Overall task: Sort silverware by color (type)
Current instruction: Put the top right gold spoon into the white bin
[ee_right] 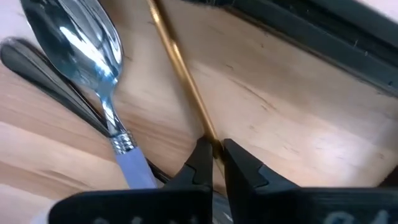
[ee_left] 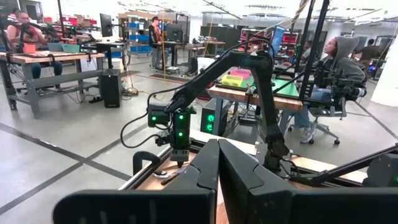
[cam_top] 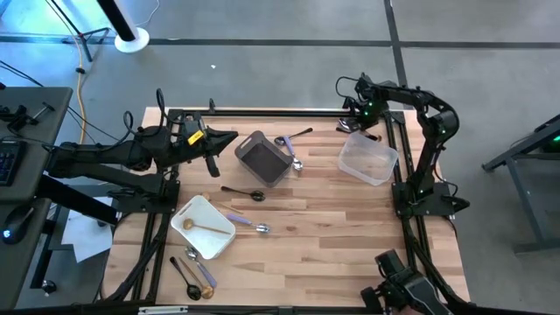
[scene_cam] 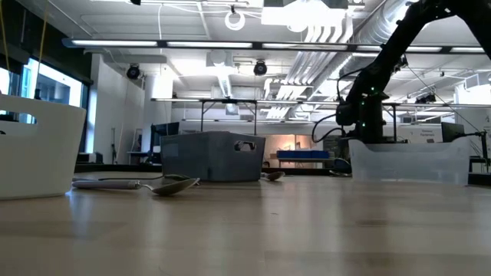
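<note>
My right gripper (cam_top: pixel 355 125) points down at the table's far right corner, just beyond the clear tub (cam_top: pixel 367 159), and is shut on a gold piece of silverware (ee_right: pixel 180 68). Beside it lie a shiny spoon with a lilac handle (ee_right: pixel 93 56) and a black piece (ee_right: pixel 43 71), all flat on the wood. My left gripper (cam_top: pixel 233 136) hangs shut and level over the table's left part, holding nothing. More silverware lies by the grey bin (cam_top: pixel 262 157), in the white tray (cam_top: pixel 203 226) and near the front left edge (cam_top: pixel 197 276). My right gripper pinches the gold piece's thin handle (ee_right: pixel 208 138) between its two fingertips, coming from above and pointing down. The fingers stand across the handle. The gold piece lies flat on the table, its other end running out of the wrist view.
A black spoon (cam_top: pixel 243 192) and a lilac-handled spoon (cam_top: pixel 247 225) lie mid-table between bin and tray. A black frame rail (cam_top: pixel 262 112) runs along the far edge close to my right gripper. A black device stands at the near right. People sit at benches beyond the table.
</note>
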Controlling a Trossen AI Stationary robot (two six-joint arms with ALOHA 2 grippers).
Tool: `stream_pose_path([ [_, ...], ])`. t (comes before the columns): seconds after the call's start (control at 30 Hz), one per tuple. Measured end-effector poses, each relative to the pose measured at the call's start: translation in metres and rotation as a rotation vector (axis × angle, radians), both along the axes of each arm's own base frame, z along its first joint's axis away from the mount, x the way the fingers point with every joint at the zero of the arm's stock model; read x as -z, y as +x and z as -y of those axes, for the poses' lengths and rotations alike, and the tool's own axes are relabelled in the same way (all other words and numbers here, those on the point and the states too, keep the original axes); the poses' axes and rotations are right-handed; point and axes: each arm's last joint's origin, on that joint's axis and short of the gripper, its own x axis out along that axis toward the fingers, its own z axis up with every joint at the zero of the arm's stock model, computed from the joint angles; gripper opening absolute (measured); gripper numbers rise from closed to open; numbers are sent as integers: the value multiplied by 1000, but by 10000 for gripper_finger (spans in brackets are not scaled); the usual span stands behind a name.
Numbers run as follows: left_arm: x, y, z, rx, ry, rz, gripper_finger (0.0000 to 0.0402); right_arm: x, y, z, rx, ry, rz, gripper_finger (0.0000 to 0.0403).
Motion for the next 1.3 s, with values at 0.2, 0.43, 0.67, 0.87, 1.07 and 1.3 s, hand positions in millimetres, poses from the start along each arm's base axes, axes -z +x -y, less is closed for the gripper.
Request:
stream_pose_path([
  [0.2,0,0,0,0,0,0,0,-11,1,5,-43,8,-11,2],
  [0.43,0,0,0,0,-1,0,0,-22,3,7,-99,13,-9,1],
  [0.67,0,0,0,1,-1,0,0,-25,2,5,-123,49,-9,0],
  [0.87,0,0,0,0,-1,0,0,-26,1,4,-127,63,-14,1],
  [1.07,0,0,0,1,-3,1,0,-27,0,0,-148,92,-30,1],
  [1.3,0,0,0,0,-3,1,0,-31,-2,-4,-179,120,-32,1],
])
